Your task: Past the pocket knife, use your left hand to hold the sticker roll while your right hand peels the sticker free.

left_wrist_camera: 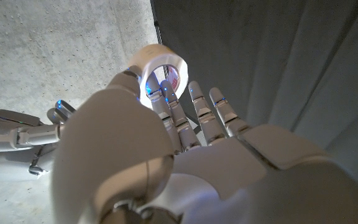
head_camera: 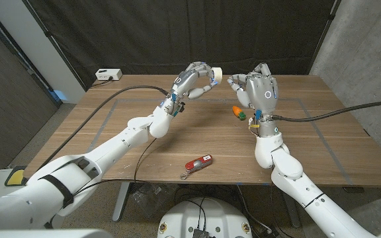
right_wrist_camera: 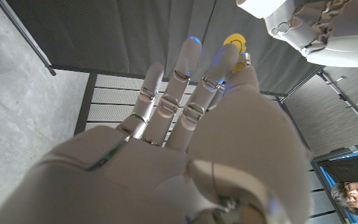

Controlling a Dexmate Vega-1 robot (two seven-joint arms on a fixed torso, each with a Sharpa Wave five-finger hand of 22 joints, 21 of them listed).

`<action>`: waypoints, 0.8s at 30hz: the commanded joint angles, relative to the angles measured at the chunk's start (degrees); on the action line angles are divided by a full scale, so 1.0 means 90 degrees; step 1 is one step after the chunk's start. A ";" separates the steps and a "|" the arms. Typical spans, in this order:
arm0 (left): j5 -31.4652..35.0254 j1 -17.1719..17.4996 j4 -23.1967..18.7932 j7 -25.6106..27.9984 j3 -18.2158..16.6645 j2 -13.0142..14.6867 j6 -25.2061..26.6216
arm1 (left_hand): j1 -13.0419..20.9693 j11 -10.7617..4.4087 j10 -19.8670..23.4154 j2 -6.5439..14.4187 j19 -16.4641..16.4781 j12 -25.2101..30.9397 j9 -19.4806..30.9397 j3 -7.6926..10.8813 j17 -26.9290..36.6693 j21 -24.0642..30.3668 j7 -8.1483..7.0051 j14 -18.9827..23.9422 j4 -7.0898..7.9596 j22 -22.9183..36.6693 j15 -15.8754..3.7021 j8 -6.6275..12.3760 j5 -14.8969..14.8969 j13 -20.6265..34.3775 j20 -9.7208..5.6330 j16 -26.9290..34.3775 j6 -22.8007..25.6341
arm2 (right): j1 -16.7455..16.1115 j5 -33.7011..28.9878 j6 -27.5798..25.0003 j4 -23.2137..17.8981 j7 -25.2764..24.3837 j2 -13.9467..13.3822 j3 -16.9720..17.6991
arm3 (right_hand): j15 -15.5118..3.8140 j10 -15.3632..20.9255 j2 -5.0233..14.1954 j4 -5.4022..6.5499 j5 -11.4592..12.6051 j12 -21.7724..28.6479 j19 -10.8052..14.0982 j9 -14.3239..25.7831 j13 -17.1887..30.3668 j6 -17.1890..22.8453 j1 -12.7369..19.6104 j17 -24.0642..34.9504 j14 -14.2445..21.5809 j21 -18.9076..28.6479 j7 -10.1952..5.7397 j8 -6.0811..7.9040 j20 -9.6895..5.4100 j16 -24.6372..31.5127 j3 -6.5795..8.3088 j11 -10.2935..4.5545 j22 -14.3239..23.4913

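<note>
sticker roll (head_camera: 216, 71) is held up by the left robot hand (head_camera: 194, 80) above the table's (head_camera: 144, 152) far middle, past the pocket knife (head_camera: 198, 163) near the front edge. right robot hand (head_camera: 260, 89) pinches a yellow sticker (right_wrist_camera: 234, 42); best pull slowly, roll steady.

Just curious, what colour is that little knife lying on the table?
Red, with a silver metal end: the pocket knife shows best in the head view.
</note>
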 commanded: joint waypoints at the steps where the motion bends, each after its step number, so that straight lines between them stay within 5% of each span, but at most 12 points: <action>1: -0.0642 0.0132 -0.0071 -0.0028 0.0101 0.0222 -0.0198 | 0.0126 -0.0014 0.0030 0.0055 -0.0006 0.0046 0.0177 -0.0022 0.0028 0.0032 -0.0196 -0.0018 0.0013 0.0022 -0.1061 0.0143 -0.0028 0.0013 -0.0006 -0.0018 0.0459 | -0.0014 0.0089 -0.0169 0.0080 -0.0261 0.0338 -0.0128 | -0.0369 -0.0009 0.0013 0.0015 -0.0033 0.0000 -0.0008 0.0020 0.0022 0.0055 0.0055 0.0011 0.0061 -0.0011 -0.0042 -0.0024 -0.0784 -0.0033 0.0012 -0.0019 0.0010; 24: -0.0990 0.0534 -0.0340 0.0181 -0.0054 0.0730 -0.0390 | 0.0156 -0.0012 0.0034 0.0052 -0.0029 0.0045 0.0190 -0.0064 0.0034 0.0075 -0.0214 0.0000 0.0039 0.0014 -0.1041 0.0139 -0.0052 -0.0013 0.0006 -0.0015 0.0473 | 0.0013 -0.0402 -0.0845 0.0440 -0.1048 0.0944 -0.0247 | -0.0369 -0.0015 0.0044 0.0047 -0.0069 -0.0034 0.0002 0.0055 0.0014 0.0033 0.0047 0.0003 0.0063 -0.0017 -0.0062 -0.0048 -0.0771 -0.0094 0.0024 -0.0023 0.0004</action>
